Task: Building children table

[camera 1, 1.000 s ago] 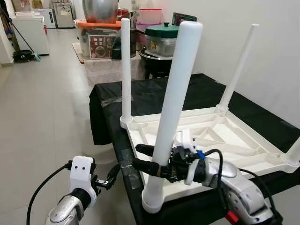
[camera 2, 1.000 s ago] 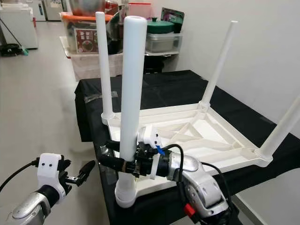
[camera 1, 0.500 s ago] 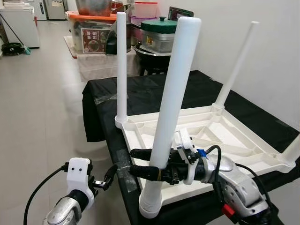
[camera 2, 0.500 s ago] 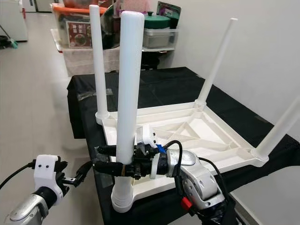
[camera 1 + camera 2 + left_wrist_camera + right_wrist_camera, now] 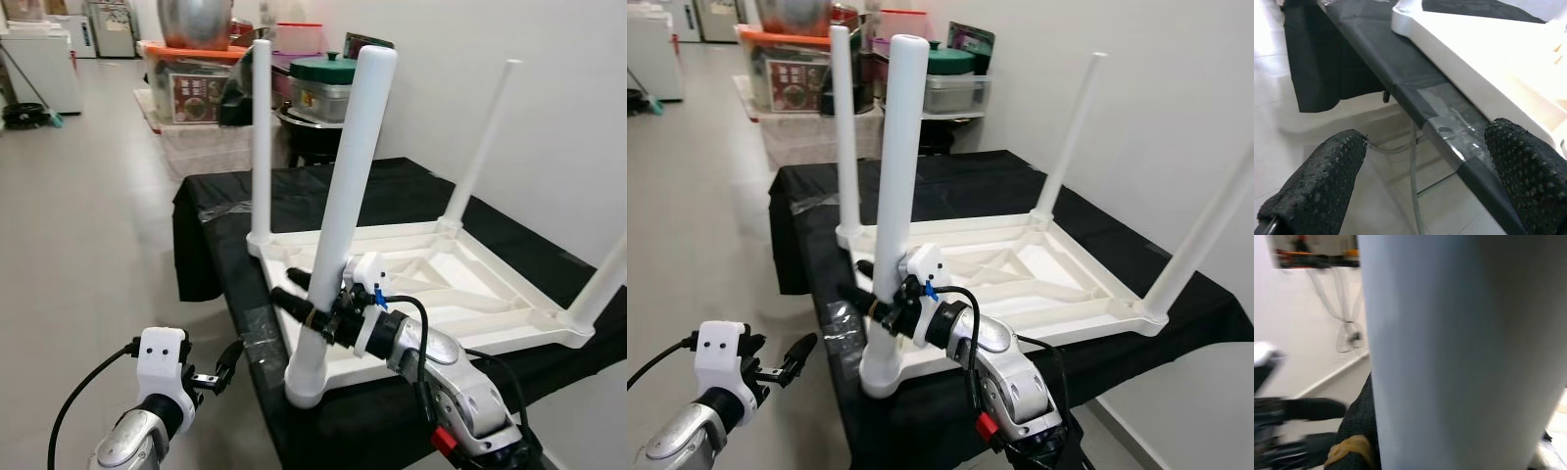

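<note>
Left gripper [image 5: 223, 367] hangs open and empty beside the black-draped bench [image 5: 323, 191], while right gripper [image 5: 294, 294] is clamped on the near leg [image 5: 343, 196] of the upturned white table [image 5: 509, 304] lying on that bench, leg seated in its corner socket.

Our right arm reaches forward and to the left, its silver forearm angled up from the elbow. The right claw [image 5: 302, 298] has its two black fingers closed around a white tube, one finger on either side. Our left arm is held low. The left claw [image 5: 227, 360] has its fingers [image 5: 1317, 188] spread apart, with nothing between them.
</note>
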You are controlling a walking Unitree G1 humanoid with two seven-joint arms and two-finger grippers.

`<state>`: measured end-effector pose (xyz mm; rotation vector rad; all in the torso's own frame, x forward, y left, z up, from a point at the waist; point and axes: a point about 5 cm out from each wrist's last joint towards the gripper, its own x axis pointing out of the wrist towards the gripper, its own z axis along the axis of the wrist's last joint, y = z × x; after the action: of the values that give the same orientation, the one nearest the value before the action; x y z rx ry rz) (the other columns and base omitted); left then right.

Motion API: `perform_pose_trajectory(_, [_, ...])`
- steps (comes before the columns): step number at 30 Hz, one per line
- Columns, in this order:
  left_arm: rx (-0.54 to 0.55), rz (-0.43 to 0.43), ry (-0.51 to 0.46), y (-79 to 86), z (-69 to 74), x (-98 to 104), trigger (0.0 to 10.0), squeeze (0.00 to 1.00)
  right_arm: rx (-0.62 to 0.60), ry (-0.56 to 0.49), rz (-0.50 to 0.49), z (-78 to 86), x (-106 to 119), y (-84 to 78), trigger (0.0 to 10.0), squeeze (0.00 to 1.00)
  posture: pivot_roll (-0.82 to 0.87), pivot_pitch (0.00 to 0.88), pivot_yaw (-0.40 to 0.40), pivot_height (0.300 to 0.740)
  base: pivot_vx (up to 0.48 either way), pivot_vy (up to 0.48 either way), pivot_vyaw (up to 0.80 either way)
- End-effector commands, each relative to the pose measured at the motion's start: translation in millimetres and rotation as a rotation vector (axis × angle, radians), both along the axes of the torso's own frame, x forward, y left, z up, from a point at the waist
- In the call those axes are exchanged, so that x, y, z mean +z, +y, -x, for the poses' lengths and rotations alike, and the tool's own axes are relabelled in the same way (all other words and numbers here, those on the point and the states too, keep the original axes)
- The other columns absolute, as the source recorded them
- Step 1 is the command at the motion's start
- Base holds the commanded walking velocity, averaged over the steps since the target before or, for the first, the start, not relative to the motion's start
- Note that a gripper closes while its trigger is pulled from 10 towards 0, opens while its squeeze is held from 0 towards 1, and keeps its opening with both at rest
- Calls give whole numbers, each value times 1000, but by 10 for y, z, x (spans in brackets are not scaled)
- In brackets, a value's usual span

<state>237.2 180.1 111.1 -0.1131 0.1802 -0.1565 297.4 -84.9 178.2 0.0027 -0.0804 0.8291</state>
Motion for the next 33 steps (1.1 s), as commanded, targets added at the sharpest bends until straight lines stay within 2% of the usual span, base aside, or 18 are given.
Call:
perform_pose_trajectory(1, [9, 13, 3, -7, -22, -24, 10000, 0, -206, 93, 97, -81, -266, -281, 10000, 0, 96, 0, -99, 740, 0, 0, 0])
perform_pose_trajectory(3, [9, 13, 3, -7, -22, -24, 10000, 0, -206, 93, 97, -81, -266, -281, 10000, 0, 96, 0, -99, 740, 0, 0, 0])
perform_pose_trajectory(4, [14, 19, 1, -11, -43, -20, 10000, 0, -294, 128, 99, -122, -337, -368, 10000, 0, 93, 0, -95, 740, 0, 0, 0])
perform_pose_trajectory(5, [14, 19, 1, -11, -43, -20, 10000, 0, -294, 128, 99, -122, -337, -368, 10000, 0, 93, 0, -95, 740, 0, 0, 0])
perform_pose_trajectory(8, [31, 22, 5, 1, -75, -26, 10000, 0, -589, 245, 137, -219, -543, -628, 10000, 0, 91, 0, -96, 740, 0, 0, 0])
perform_pose_trajectory(11, [31, 22, 5, 1, -75, -26, 10000, 0, -589, 245, 137, -219, -543, -628, 10000, 0, 91, 0, -96, 740, 0, 0, 0])
perform_pose_trajectory(12, [37, 20, 7, 8, -78, -31, 10000, 0, -652, 268, 146, -229, -589, -668, 10000, 0, 92, 0, -96, 740, 0, 0, 0])
perform_pose_trajectory(13, [37, 20, 7, 8, -78, -31, 10000, 0, -652, 268, 146, -229, -589, -668, 10000, 0, 92, 0, -96, 740, 0, 0, 0])
perform_pose_trajectory(14, [48, 20, 10, 21, -82, -36, 10000, 0, -724, 301, 122, -237, -630, -714, 10000, 0, 95, 0, -97, 740, 0, 0, 0])
perform_pose_trajectory(15, [48, 20, 10, 21, -82, -36, 10000, 0, -724, 301, 122, -237, -630, -714, 10000, 0, 95, 0, -97, 740, 0, 0, 0])
perform_pose_trajectory(16, [64, 18, 14, 41, -86, -44, 10000, 0, -811, 312, 106, -250, -652, -771, 10000, 0, 97, 0, -98, 740, 0, 0, 0])
perform_pose_trajectory(17, [64, 18, 14, 41, -86, -44, 10000, 0, -811, 312, 106, -250, -652, -771, 10000, 0, 97, 0, -98, 740, 0, 0, 0])
perform_pose_trajectory(19, [91, 11, 23, 89, -94, -58, 10000, 0, -956, 322, 109, -269, -685, -888, 10000, 0, 99, 0, -99, 740, 0, 0, 0])
perform_pose_trajectory(23, [98, 8, 25, 104, -96, -63, 10000, 0, -993, 321, 117, -274, -692, -919, 10000, 0, 99, 0, -99, 740, 0, 0, 0])
perform_pose_trajectory(27, [136, -1, 40, 145, -111, -95, 10000, 0, -1162, 381, 62, -302, -748, -1107, 10000, 0, 100, 0, -97, 740, 0, 0, 0])
perform_pose_trajectory(33, [143, -2, 49, 151, -110, -114, 10000, 0, -1195, 385, 59, -306, -748, -1115, 10000, 0, 98, 0, -95, 740, 0, 0, 0])
